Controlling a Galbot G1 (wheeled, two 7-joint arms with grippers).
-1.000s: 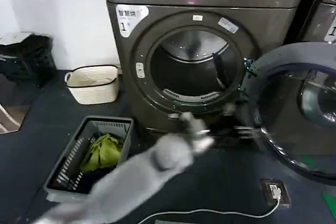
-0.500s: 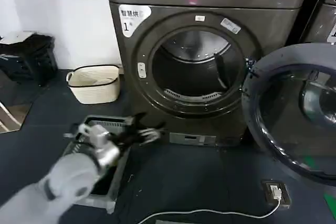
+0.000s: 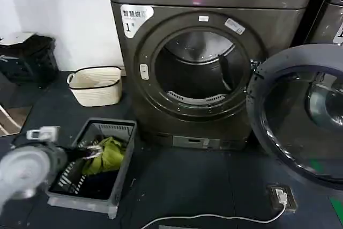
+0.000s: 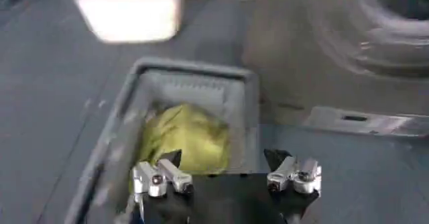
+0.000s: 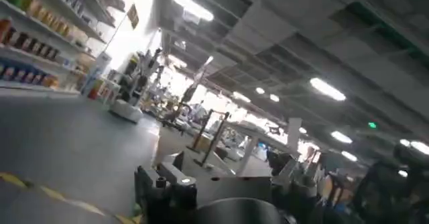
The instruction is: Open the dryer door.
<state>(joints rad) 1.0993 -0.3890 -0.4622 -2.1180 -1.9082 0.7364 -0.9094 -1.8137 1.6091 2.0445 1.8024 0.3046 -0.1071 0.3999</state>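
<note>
1. I've pulled my left claw back toward the robot's left since half a second ago; it now hangs spread wide and empty over the grey slatted plastic laundry basket holding a green cloth.
2. My right claw: I cannot tell its opening.
3. The large chrome-ringed round dryer door with dark glass stands swung fully open at right, unchanged.
4. Behind, the dark grey dryer drum opening gapes.

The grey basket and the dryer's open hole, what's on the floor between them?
Nothing: in the head view, bare dark floor separates the grey basket from the dryer's opening.
</note>
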